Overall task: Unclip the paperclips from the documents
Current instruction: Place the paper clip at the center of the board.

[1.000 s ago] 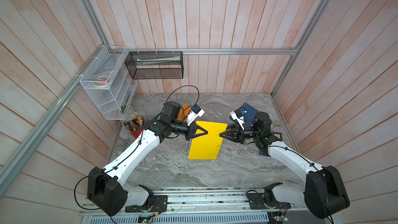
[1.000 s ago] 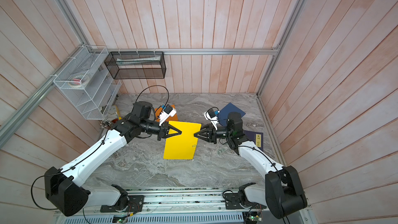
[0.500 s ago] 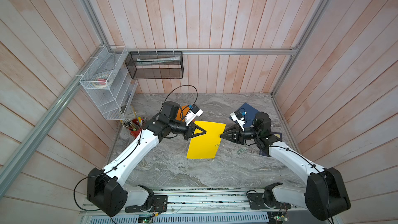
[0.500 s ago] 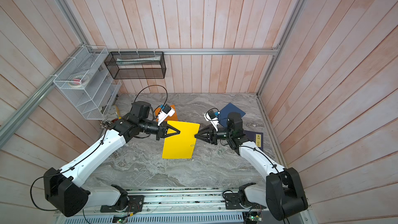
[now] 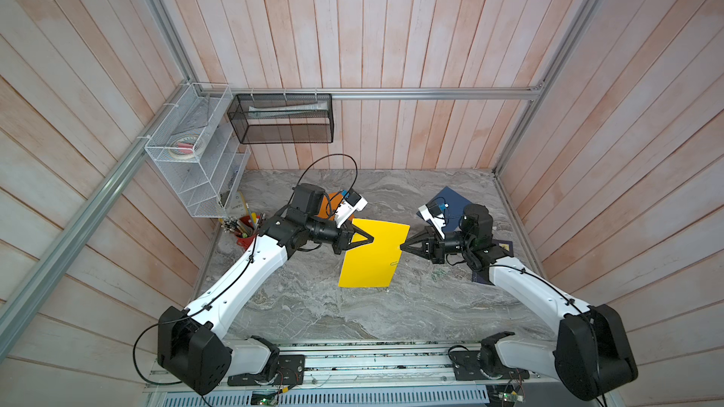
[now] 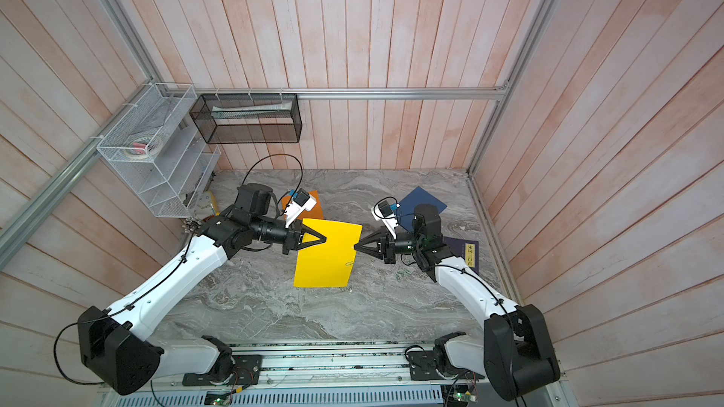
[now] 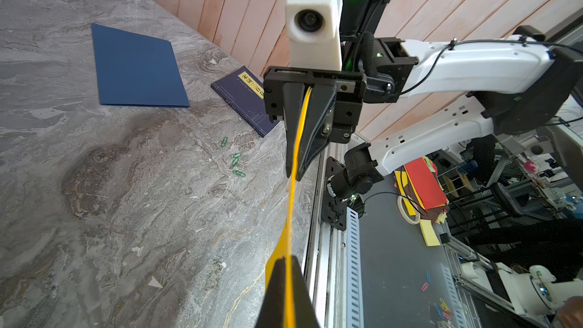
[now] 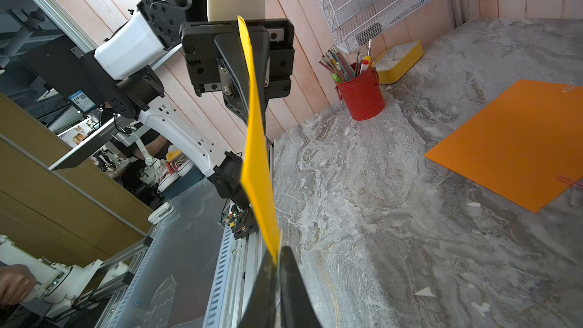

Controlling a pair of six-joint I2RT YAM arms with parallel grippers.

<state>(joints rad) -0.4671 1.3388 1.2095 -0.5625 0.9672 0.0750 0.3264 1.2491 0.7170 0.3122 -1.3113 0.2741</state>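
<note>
1. Done: a few loose green paperclips (image 7: 235,160) lie on the table (image 5: 313,307) at about 4 o'clock from the yellow sheet (image 5: 370,260), free of any paper. The dark blue sheet (image 7: 135,64), at 1 o'clock, shows no clip that I can make out.
2. In hand: the yellow sheet is raised on edge between the two arms. The left gripper (image 5: 372,239) is clamped tight on its 9 o'clock edge, and the right gripper (image 5: 401,247) is pinched shut on its 3 o'clock edge.
3. Left on it: a small clip (image 5: 394,263) sits on that same edge, just toward 7 o'clock from the right gripper's tips. Whether those tips also pinch a clip I cannot tell.
4. Left after that: the orange sheet (image 8: 511,146), flat at 11 o'clock, carries a silvery clip (image 8: 568,87) at a corner and a pink clip (image 8: 569,181) on an edge.
5. Judgement — under halfway.
</note>
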